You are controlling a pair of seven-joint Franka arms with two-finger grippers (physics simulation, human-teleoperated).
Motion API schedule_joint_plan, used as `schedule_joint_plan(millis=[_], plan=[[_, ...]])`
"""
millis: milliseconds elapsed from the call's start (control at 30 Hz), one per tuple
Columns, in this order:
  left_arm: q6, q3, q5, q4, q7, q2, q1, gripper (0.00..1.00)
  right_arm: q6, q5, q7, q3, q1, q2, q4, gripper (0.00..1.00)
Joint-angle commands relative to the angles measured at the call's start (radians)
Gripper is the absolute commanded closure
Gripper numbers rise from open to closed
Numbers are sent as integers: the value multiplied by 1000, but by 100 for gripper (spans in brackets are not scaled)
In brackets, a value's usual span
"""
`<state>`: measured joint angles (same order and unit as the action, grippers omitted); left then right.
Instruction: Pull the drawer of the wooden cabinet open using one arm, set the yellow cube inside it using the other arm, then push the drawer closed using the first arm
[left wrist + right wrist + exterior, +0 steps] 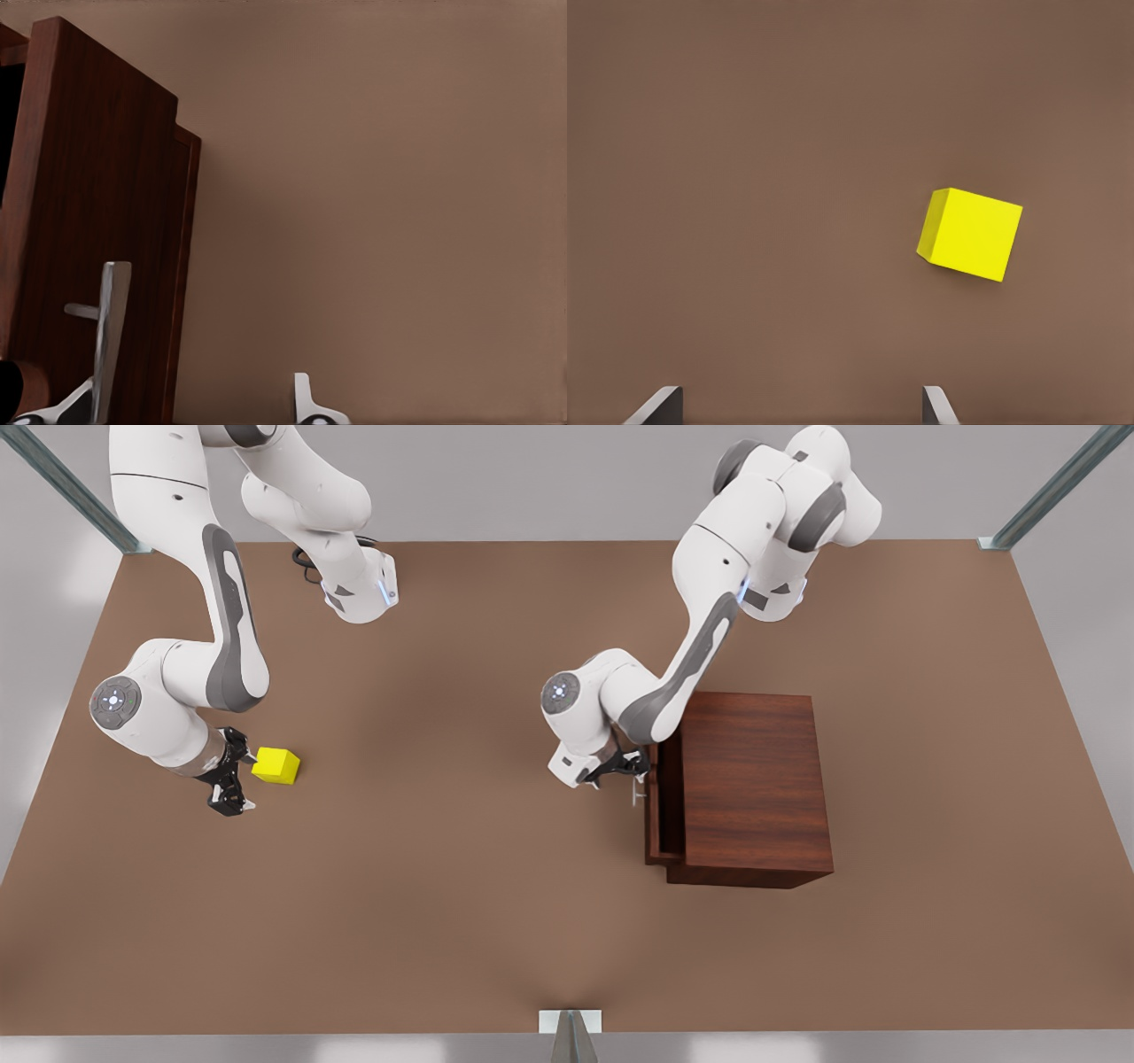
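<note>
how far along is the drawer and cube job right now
Early. The drawer juts slightly from the wooden cabinet, so opening has only begun. The left claw is at the handle, fingers open. The right claw is open beside the yellow cube, which sits ungrasped on the table. Left: full pull, placing, closing.

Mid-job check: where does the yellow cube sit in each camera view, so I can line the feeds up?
Front view: the yellow cube lies on the table at the front view's left, just beside the right gripper.
Right wrist view: the cube lies on bare table ahead of the open jaws.
Left wrist view: not in it.
Shared landmark: the brown table.
</note>
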<state>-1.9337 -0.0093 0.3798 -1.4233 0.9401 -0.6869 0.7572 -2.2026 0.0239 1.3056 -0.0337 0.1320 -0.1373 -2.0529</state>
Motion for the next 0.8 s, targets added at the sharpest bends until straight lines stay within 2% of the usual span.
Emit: schedule_joint_plan(millis=[0,333,567,667,733,767], plan=[[-8,0,1,7,79,0,4,0,0,1,41,0,0,1,0,0],[-53,0,2,24,68,-17,30,0,0,-1,41,0,0,1,0,0],[-53,-3,-2,104,80,-51,51,0,0,1,41,0,0,1,0,0],[87,-38,-39,199,42,-40,53,0,0,-1,41,0,0,1,4,0],[166,-28,-38,199,-59,-23,45,0,0,-1,50,0,-3,-2,4,0],[235,-26,-39,193,-184,35,25,0,0,-1,55,0,-5,-5,4,0]])
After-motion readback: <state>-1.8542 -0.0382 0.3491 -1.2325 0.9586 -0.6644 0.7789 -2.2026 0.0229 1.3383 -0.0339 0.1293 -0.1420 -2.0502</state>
